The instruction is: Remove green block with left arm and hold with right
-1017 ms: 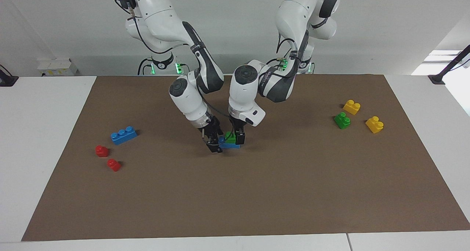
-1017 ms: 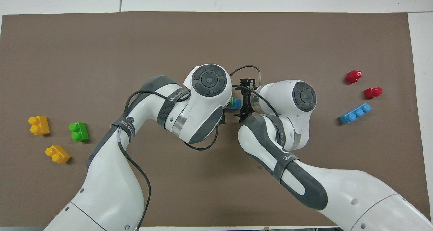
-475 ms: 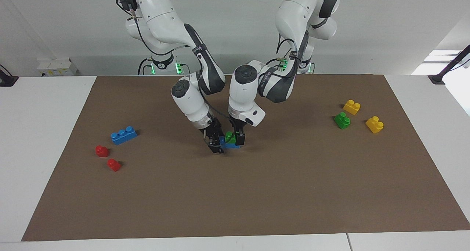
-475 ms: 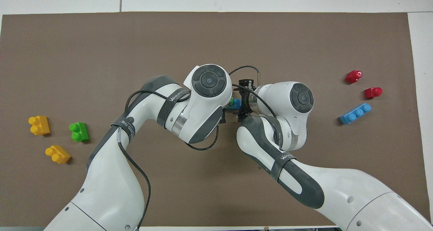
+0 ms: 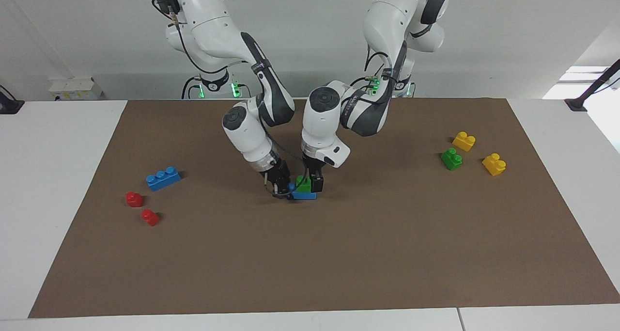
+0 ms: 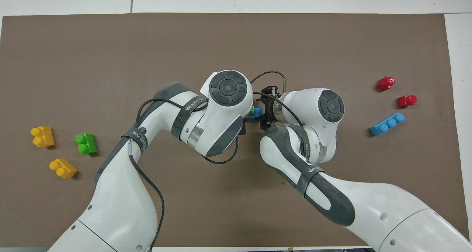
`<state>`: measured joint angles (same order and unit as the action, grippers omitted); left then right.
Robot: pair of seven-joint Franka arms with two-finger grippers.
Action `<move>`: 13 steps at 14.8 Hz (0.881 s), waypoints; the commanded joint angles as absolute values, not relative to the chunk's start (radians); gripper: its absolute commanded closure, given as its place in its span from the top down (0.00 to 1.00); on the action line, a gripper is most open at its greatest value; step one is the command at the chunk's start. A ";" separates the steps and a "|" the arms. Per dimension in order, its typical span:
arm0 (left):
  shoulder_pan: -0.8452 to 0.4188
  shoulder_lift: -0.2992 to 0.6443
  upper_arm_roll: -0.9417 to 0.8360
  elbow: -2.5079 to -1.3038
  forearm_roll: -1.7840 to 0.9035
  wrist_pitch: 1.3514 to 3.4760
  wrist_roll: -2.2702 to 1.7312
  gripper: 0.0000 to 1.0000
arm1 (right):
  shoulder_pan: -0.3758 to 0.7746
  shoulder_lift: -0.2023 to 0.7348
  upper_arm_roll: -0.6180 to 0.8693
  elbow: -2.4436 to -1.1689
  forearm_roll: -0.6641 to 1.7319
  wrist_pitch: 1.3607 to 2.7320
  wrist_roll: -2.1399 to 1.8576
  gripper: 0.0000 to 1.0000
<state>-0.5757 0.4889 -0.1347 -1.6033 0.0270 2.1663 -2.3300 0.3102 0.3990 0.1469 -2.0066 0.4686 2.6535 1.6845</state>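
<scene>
- Pinching the blue brick [image 5: 304, 195] at mid-worktop: right pincer [image 5: 281, 191].
- Left pincer [image 5: 310, 181] stands spread around the green block [image 5: 303, 184] stacked on it.

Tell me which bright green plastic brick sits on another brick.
The green brick mid-mat, stacked on a blue brick; the other green brick lies on the mat beside two yellow ones.

From overhead, the left arm's wrist hides most of the green block [image 6: 252, 113], seemingly.

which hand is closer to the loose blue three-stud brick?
Right. The right hand is at the blue base brick mid-mat, toward the loose blue brick. The left hand sits at the green block, farther from it.
</scene>
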 commanded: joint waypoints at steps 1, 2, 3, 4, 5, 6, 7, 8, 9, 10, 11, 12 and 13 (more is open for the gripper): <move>-0.592 0.495 -0.117 -1.605 0.046 2.189 -2.358 1.00 | 0.298 0.406 0.155 -2.003 0.500 2.678 1.681 0.00; -0.594 0.495 -0.115 -1.605 0.048 2.192 -2.368 1.00 | 0.301 0.407 0.155 -2.003 0.500 2.689 1.680 0.00; -0.594 0.497 -0.112 -1.605 0.048 2.197 -2.370 1.00 | 0.304 0.408 0.155 -2.006 0.500 2.707 1.680 0.00; -0.594 0.497 -0.110 -1.605 0.052 2.201 -2.378 1.00 | 0.307 0.410 0.155 -2.009 0.500 2.718 1.681 0.00; -0.595 0.497 -0.110 -1.605 0.061 2.207 -2.391 1.00 | 0.308 0.410 0.155 -2.010 0.500 2.720 1.681 0.00; -0.595 0.502 -0.110 -1.603 0.075 2.220 -2.413 1.00 | 0.308 0.410 0.155 -2.010 0.500 2.721 1.681 0.00; -0.595 0.503 -0.112 -1.603 0.086 2.235 -2.431 1.00 | 0.308 0.411 0.155 -2.010 0.500 2.730 1.683 0.00; -0.595 0.503 -0.112 -1.603 0.089 2.243 -2.436 1.00 | 0.308 0.414 0.155 -2.010 0.500 2.741 1.684 0.00; -0.595 0.506 -0.110 -1.603 0.092 2.249 -2.451 1.00 | 0.308 0.414 0.155 -2.010 0.500 2.746 1.684 0.00; -0.597 0.515 -0.110 -1.601 0.104 2.258 -2.473 1.00 | 0.310 0.414 0.155 -2.008 0.500 2.746 1.684 0.00; -0.597 0.518 -0.110 -1.603 0.124 2.284 -2.493 1.00 | 0.311 0.416 0.155 -2.006 0.500 2.746 1.684 0.00; -0.597 0.518 -0.110 -1.606 0.136 2.299 -2.505 1.00 | 0.313 0.416 0.155 -2.006 0.500 2.746 1.684 0.00; -0.597 0.518 -0.110 -1.608 0.137 2.301 -2.508 1.00 | 0.313 0.416 0.155 -2.006 0.500 2.746 1.684 0.00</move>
<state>-0.5776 0.5111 -0.1280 -1.6037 0.1071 2.2667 -2.4666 0.3104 0.4090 0.1489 -2.0080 0.4686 2.7215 1.6845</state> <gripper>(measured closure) 0.000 0.652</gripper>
